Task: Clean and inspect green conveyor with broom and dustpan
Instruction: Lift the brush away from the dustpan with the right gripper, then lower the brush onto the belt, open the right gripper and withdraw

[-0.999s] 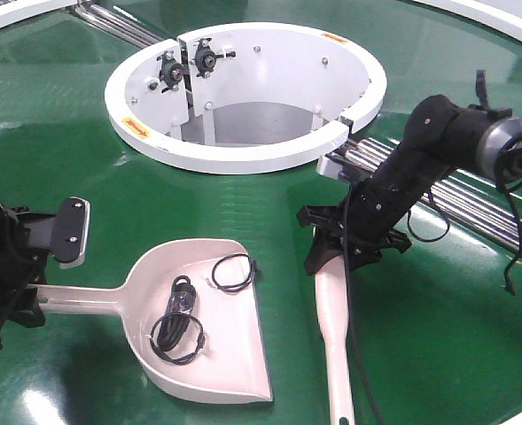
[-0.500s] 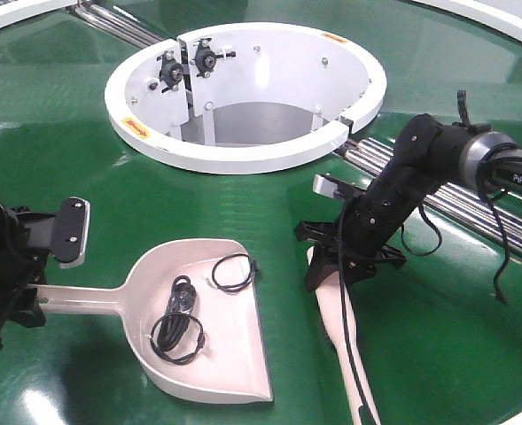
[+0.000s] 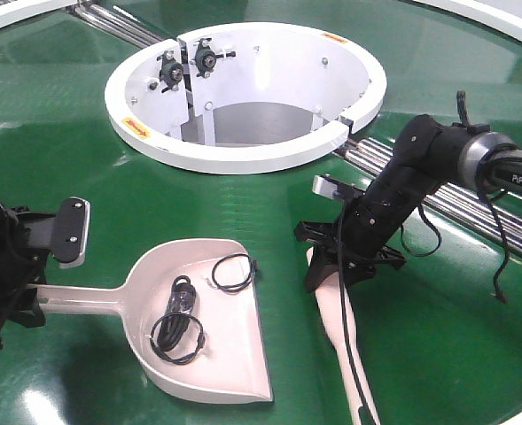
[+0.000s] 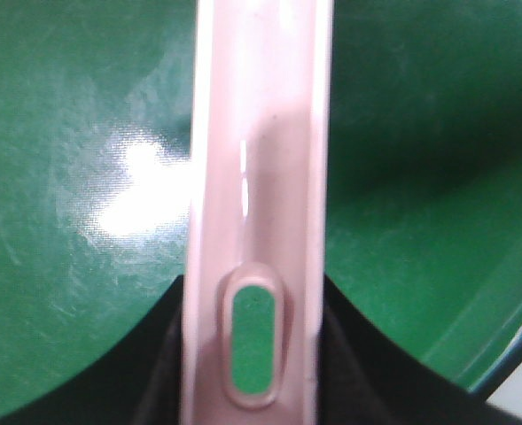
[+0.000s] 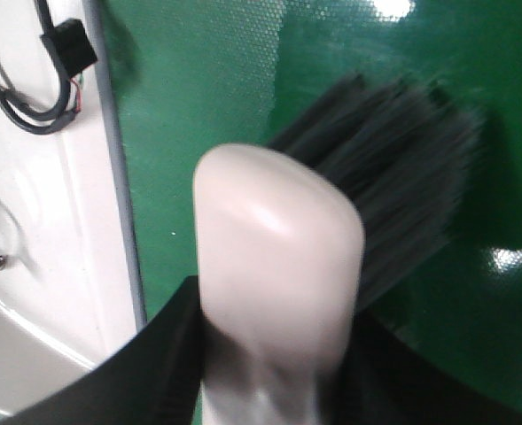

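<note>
Front view is bright and sharp for me, lit from overhead; white glare patches on the green conveyor [image 3: 243,195] far left and near left; left wrist view soft, big hotspot left of the dustpan [image 4: 261,177] handle; right wrist blurred, broom [image 5: 278,266] bristles smeared.

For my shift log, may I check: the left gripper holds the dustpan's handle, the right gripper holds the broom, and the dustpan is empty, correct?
Not quite: the dustpan is not empty; the front-facing view shows black cables lying in it. The left gripper does hold its handle, the right gripper the broom.
</note>
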`<state>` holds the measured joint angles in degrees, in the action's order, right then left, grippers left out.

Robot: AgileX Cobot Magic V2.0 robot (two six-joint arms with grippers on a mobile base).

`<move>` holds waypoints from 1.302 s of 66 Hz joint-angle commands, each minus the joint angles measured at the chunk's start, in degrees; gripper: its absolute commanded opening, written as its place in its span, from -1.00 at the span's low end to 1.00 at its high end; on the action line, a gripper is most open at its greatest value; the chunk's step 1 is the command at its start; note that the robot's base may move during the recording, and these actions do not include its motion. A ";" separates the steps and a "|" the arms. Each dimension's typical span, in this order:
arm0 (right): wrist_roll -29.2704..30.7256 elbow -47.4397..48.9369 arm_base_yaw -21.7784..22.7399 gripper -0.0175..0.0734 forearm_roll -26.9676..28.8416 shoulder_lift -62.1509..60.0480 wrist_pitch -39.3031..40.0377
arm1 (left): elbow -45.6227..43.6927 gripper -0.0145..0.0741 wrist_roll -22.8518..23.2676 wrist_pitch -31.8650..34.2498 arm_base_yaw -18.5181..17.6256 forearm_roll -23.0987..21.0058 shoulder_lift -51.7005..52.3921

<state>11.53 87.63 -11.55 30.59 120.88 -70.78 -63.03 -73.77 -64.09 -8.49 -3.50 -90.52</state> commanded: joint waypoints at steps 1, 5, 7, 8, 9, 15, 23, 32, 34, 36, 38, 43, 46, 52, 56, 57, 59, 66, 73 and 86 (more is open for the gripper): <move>0.78 1.29 0.46 -0.31 -0.64 -2.46 -2.72 | -1.42 -0.72 1.05 1.71 -0.32 -1.97 1.95; 0.78 1.34 0.46 -0.19 -0.64 -2.46 -2.72 | -1.42 -0.72 1.05 1.71 -0.32 -1.97 1.95; 0.78 1.41 0.46 -0.14 -0.64 -2.46 -2.72 | -1.42 -0.72 1.05 1.71 -0.32 -1.97 1.95; 0.78 1.41 0.46 -0.10 -0.64 -2.46 -2.72 | -1.42 -0.72 1.05 1.71 -0.32 -1.97 1.95; 0.78 1.41 0.46 -0.07 -0.64 -2.46 -2.72 | -1.42 -0.72 1.05 1.71 -0.32 -1.97 1.95; 0.78 1.41 0.46 0.17 -0.64 -2.46 -2.72 | -1.42 -0.72 1.05 1.71 -0.32 -1.97 1.95; 0.78 1.41 0.46 0.39 -0.64 -2.46 -2.72 | -1.42 -0.72 1.05 1.71 -0.32 -1.97 1.95; 0.78 1.41 0.46 0.51 -0.64 -2.46 -2.72 | -1.42 -0.72 1.05 1.71 -0.32 -1.97 1.95; 0.78 1.41 0.46 0.51 -0.64 -2.46 -2.72 | -1.42 -0.72 1.05 1.71 -0.32 -1.97 1.95; 0.78 1.41 0.46 0.51 -0.64 -2.46 -2.72 | -1.42 -0.72 1.05 1.71 -0.32 -1.97 1.95; 0.78 1.41 0.46 0.51 -0.64 -2.46 -2.72 | -1.42 -0.72 1.05 1.71 -0.32 -1.97 1.95; 0.78 1.41 0.46 0.51 -0.64 -2.46 -2.72 | -1.42 -0.72 1.05 1.71 -0.32 -1.97 1.95; 0.78 1.41 0.46 0.51 -0.64 -2.46 -2.72 | -1.42 -0.72 1.05 1.71 -0.32 -1.97 1.95; 0.78 1.41 0.46 0.51 -0.64 -2.64 -2.72 | -1.42 -0.72 1.05 1.71 -0.32 -1.97 1.95; 0.90 1.41 0.46 0.51 -0.52 -3.10 -2.72 | -1.42 -0.72 1.05 1.71 -0.32 -1.97 1.95; 1.00 1.41 0.46 0.51 -0.52 -3.21 -2.72 | -1.42 -0.72 1.05 1.71 -0.32 -1.97 1.95; 1.16 1.41 0.46 0.51 -0.52 -3.51 -2.72 | -1.42 -0.72 1.05 1.71 -0.32 -1.97 1.95; 1.42 1.41 0.46 0.51 -1.66 -4.89 -2.56 | -1.42 -0.72 1.05 1.71 -0.32 -1.97 1.95; 1.42 1.41 0.46 0.51 -3.43 -6.72 -1.56 | -1.42 -0.72 1.05 1.71 -0.32 -1.97 1.95; 1.46 1.41 0.46 0.51 -4.01 -11.83 3.43 | -1.42 -0.72 1.05 1.71 -0.32 -1.97 1.95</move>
<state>12.41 87.63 -11.49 25.64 115.11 -69.24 -63.03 -73.77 -64.09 -8.49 -3.50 -90.52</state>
